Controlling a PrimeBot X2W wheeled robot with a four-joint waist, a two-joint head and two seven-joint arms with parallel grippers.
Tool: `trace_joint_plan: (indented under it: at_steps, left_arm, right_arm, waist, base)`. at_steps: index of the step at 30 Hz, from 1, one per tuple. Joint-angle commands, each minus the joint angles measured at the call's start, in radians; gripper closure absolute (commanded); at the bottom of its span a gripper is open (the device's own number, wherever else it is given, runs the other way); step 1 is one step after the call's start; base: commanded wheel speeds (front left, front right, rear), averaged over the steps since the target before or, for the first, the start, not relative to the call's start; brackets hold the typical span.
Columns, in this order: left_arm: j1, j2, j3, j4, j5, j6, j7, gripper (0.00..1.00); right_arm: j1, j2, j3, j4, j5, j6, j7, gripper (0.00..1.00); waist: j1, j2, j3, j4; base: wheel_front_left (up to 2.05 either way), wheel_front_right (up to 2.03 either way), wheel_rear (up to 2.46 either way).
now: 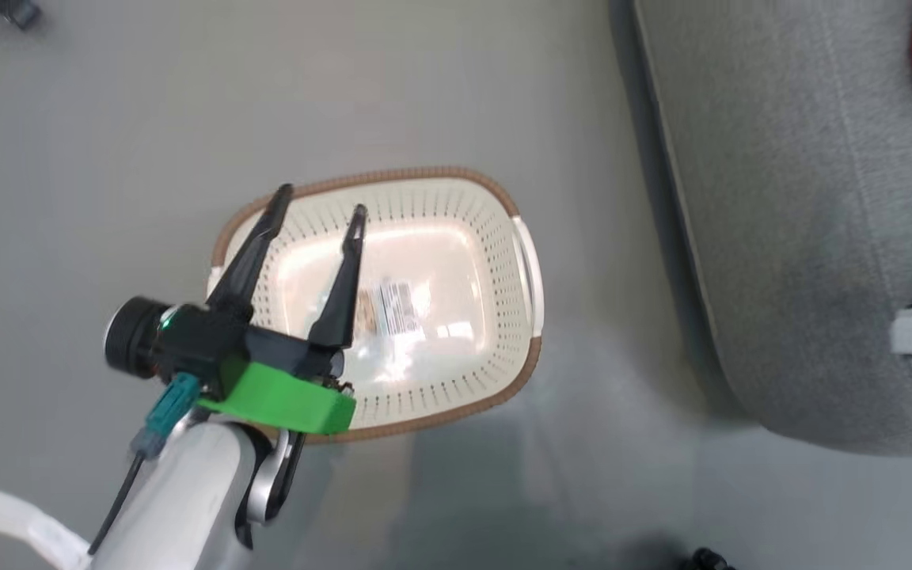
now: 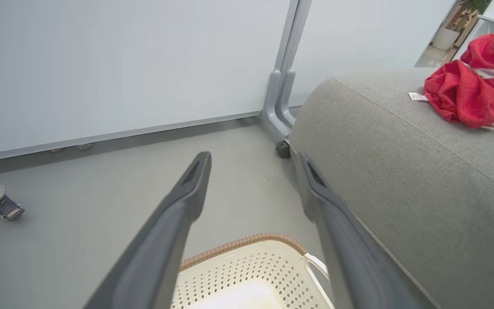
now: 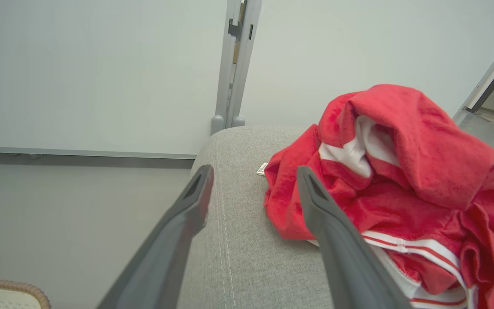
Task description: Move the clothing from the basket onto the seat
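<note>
On the grey sofa cushion [image 3: 238, 257] the red-and-white clothing [image 3: 401, 184] lies heaped, with the right gripper [image 3: 254, 171] spread just beside it. Over the cream laundry basket [image 1: 456, 186] on the floor [image 1: 68, 198], the left gripper [image 1: 322, 200] hangs with fingers spread.

Nothing can be read. The label [image 1: 394, 309] in the basket [image 1: 499, 261] (just 4 o'clock of centre) bears blurred print, perhaps a barcode.
</note>
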Motion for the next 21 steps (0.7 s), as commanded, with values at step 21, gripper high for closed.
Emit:
trace_joint_plan:
  at_steps: [21]
  left_arm:
    - [0.488, -0.223, 0.442, -0.067, 0.206, -0.137, -0.002, 0.00]
  right_arm:
    - [0.264, 0.074, 0.376, 0.078, 0.010, -0.001, 0.000, 0.00]
  waist:
    - [0.0000, 0.0000, -0.547, 0.128]
  base:
    - [0.00, 0.00, 0.00]
